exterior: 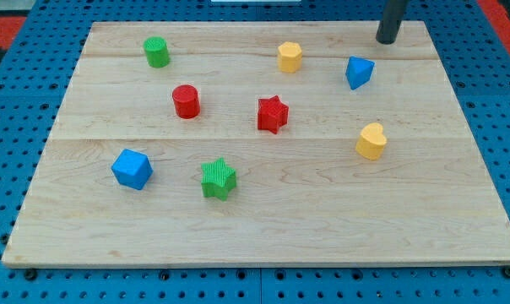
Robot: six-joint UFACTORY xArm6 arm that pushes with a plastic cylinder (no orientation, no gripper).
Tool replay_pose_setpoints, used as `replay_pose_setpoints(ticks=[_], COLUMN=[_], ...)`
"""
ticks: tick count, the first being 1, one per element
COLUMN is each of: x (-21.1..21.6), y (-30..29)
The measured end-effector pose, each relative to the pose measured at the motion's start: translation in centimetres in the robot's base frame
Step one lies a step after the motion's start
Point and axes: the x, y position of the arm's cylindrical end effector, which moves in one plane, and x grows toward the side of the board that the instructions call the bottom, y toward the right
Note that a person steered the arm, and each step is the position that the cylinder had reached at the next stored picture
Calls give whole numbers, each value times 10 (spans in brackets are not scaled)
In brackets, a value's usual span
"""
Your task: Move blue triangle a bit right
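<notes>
The blue triangle [359, 72] lies on the wooden board [263, 228] in the view's upper right. My tip [386, 40] stands on the board near its top edge, a short way above and to the right of the blue triangle, apart from it. The rod rises out of the view's top.
A yellow hexagon block [290, 57] lies left of the triangle. A red star [272, 114] is at centre, a yellow heart [371, 141] at right, a red cylinder [186, 101] and green cylinder [156, 52] at upper left, a blue cube [132, 169] and green star [219, 179] at lower left.
</notes>
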Motion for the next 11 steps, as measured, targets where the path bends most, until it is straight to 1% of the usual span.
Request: replay_pose_setpoints(ticks=[1,2,6,7,8,10,11], x=[31,30,28,43,70,85,87], y=[-41,-66,-66,-65,-65,-65,-65])
